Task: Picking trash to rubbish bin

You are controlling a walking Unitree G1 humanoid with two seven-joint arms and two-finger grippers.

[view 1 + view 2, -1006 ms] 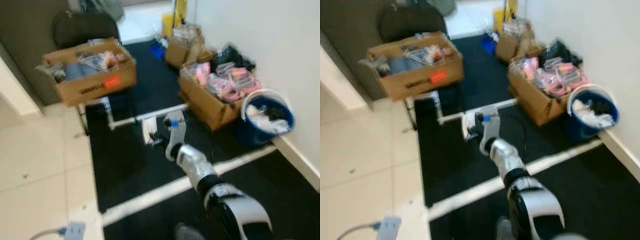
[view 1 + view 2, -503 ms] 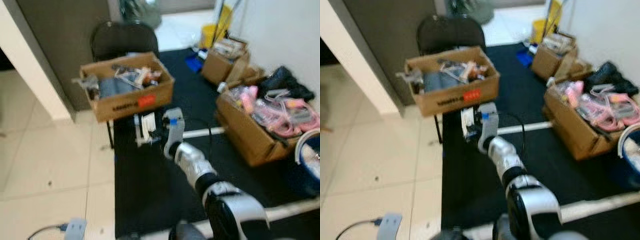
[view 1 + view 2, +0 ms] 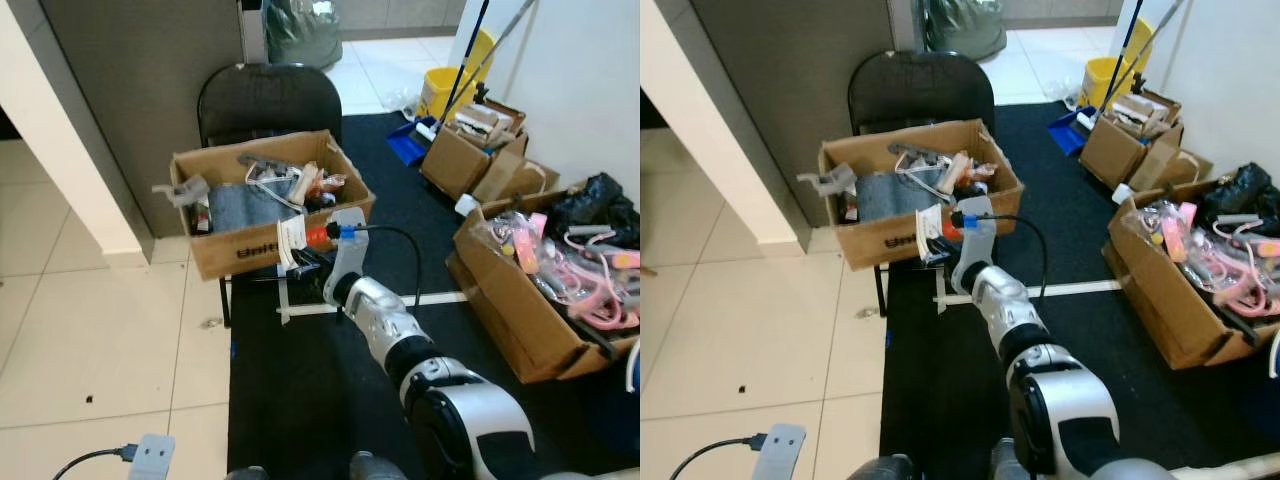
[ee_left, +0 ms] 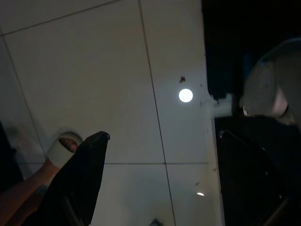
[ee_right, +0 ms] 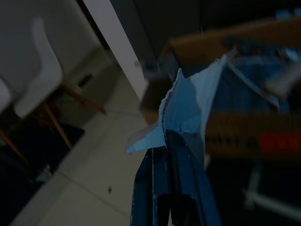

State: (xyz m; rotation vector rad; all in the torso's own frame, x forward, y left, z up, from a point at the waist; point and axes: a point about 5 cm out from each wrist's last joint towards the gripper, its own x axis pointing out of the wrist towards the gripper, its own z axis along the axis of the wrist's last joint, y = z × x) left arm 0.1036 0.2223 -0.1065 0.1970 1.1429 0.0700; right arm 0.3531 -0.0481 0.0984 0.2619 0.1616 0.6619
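Hanging idle on the left, left gripper (image 4: 155, 188) has fingers spread wide over pale floor tiles (image 4: 94, 70), holding nothing. Grey left wrist camera mount is above the tiles at 7 o'clock. Cardboard box (image 3: 262, 205) of clutter sits on a black chair (image 3: 268, 95) at 11 o'clock. Right gripper (image 3: 298, 250) is pinched closed on white paper scrap (image 3: 291, 240), held just in front of the box's near wall. Second box (image 3: 520, 300) with pink items sits at 3 o'clock on black mat (image 3: 300, 400).
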